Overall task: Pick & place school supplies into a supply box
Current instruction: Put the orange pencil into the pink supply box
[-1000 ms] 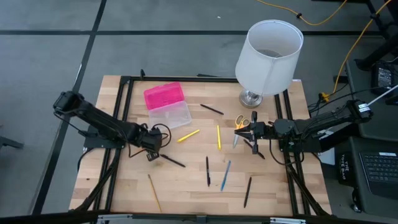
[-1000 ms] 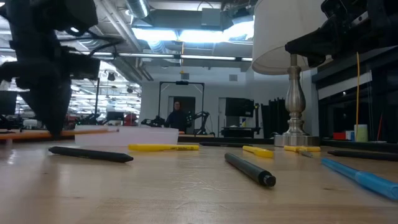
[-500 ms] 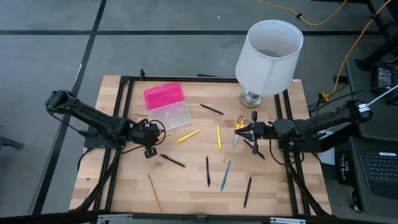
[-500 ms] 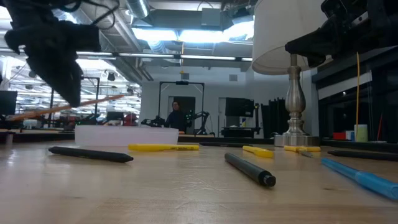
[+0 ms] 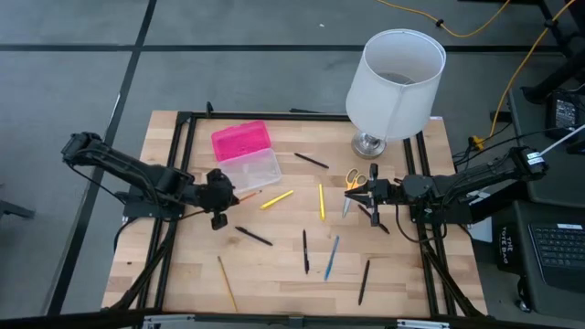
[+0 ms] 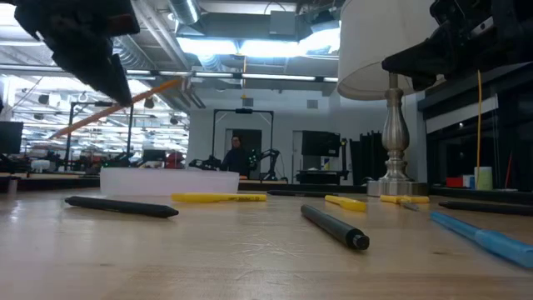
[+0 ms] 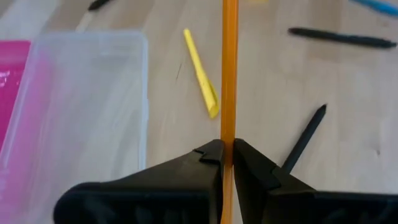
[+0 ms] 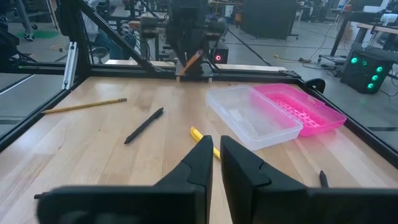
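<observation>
The left gripper (image 5: 222,194) hangs above the wooden desk (image 5: 274,274), just beside the near edge of the supply box's clear translucent plastic base (image 5: 251,170). Its jaws are closed on a thin orange pencil (image 7: 229,74), which is raised off the desk and tilted in the low view (image 6: 117,108). The box's hot-pink lid (image 5: 241,140) lies open, joined to the base on the far side.

The right gripper (image 5: 352,193) is held high over the desk near the small scissors with yellow-orange handles (image 5: 355,176), in front of the large white lampshade (image 5: 395,70). Its jaws are narrow, and no object is visible between them in the right wrist view.

The other supplies lie loose on the desk: a yellow marker (image 5: 277,198), a yellow pencil (image 5: 321,201), a blue pen (image 5: 331,257), several black pens (image 5: 253,236) and a wooden pencil (image 5: 226,281).
</observation>
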Controlling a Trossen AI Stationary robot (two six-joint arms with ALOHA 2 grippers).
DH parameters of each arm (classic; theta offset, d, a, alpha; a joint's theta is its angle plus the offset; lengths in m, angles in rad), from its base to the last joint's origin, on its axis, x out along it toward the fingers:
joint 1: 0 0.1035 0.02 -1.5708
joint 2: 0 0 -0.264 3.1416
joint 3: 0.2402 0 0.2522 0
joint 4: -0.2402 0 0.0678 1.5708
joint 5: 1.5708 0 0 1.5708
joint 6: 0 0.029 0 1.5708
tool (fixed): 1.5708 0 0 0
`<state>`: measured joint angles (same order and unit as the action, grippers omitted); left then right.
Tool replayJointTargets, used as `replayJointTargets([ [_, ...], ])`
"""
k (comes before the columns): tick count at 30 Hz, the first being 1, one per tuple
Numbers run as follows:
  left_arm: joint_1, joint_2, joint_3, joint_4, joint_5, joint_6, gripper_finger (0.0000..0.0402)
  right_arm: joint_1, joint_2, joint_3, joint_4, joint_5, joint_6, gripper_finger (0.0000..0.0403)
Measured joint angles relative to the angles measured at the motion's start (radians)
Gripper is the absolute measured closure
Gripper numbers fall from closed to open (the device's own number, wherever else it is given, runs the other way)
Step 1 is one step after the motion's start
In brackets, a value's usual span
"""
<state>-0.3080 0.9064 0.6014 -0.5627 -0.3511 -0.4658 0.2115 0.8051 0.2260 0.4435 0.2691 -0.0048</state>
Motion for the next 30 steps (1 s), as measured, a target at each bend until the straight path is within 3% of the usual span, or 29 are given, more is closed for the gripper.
replayJointTargets([
  [10, 0.000, -0.009, -0.063, 0.133, -0.070, 0.043, 0.0387, 0.000, 0.000, 0.000, -0.001, 0.000, 0.000, 0.0366],
  [23, 0.000, -0.009, -0.089, 0.354, -0.028, 0.240, 0.0387, 0.000, 0.000, 0.000, 0.000, 0.000, 0.000, 0.0366],
  [30, 0.010, -0.009, -0.089, 0.466, 0.044, 0.348, 0.0387, 0.000, 0.000, 0.000, 0.000, 0.000, 0.000, 0.0366],
])
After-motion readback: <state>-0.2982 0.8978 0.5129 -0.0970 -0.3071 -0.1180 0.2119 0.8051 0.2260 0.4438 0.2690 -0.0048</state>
